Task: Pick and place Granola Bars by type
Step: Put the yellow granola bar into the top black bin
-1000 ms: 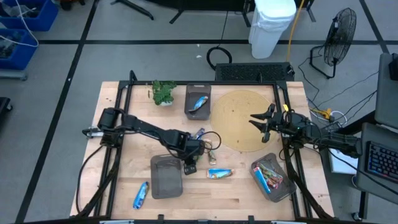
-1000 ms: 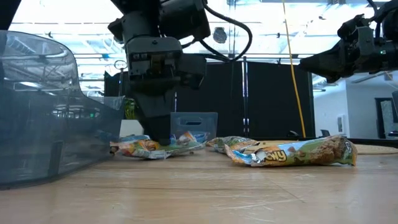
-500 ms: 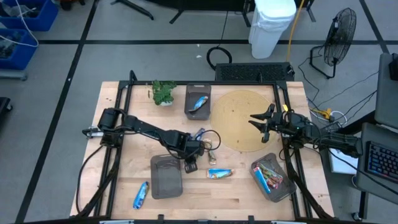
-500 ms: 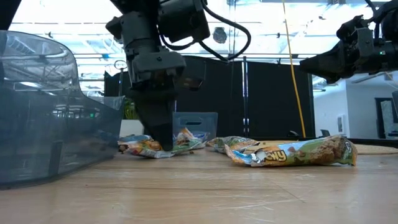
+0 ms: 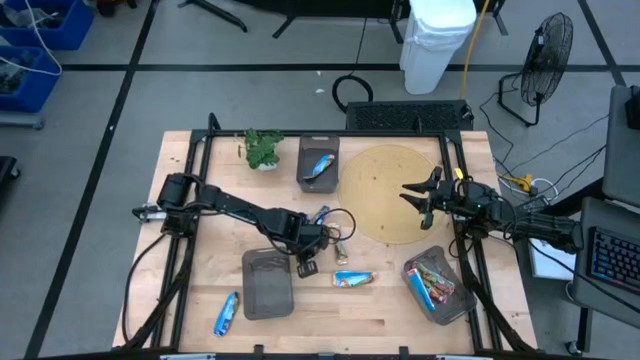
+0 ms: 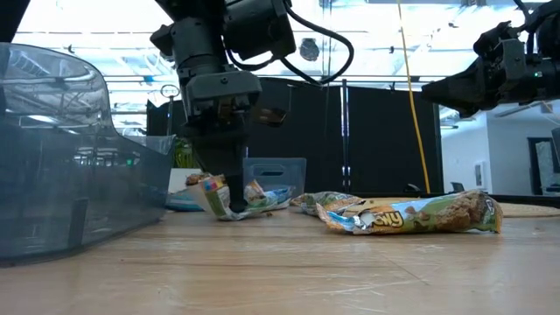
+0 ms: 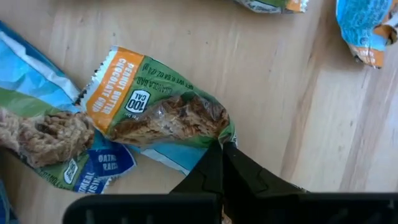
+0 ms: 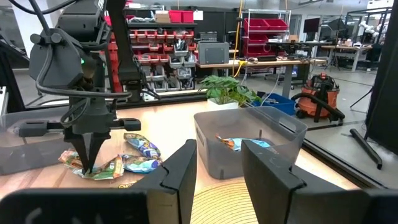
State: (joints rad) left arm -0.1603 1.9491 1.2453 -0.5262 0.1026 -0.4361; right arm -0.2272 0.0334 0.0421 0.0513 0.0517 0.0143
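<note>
Low view shows the left gripper (image 6: 229, 208) down at the tabletop (image 6: 289, 262), its fingers pinched tight on the edge of a green-and-orange granola bar (image 7: 163, 117) whose one end tips up off the wood. It sits near the middle of the tabletop, just beside an empty grey bin (image 5: 267, 283), touching a blue-wrapped bar (image 7: 37, 124). Another bar (image 6: 411, 214) lies close by. Over the round mat (image 5: 385, 190), the right gripper (image 5: 415, 197) hangs with fingers partly apart, holding nothing.
</note>
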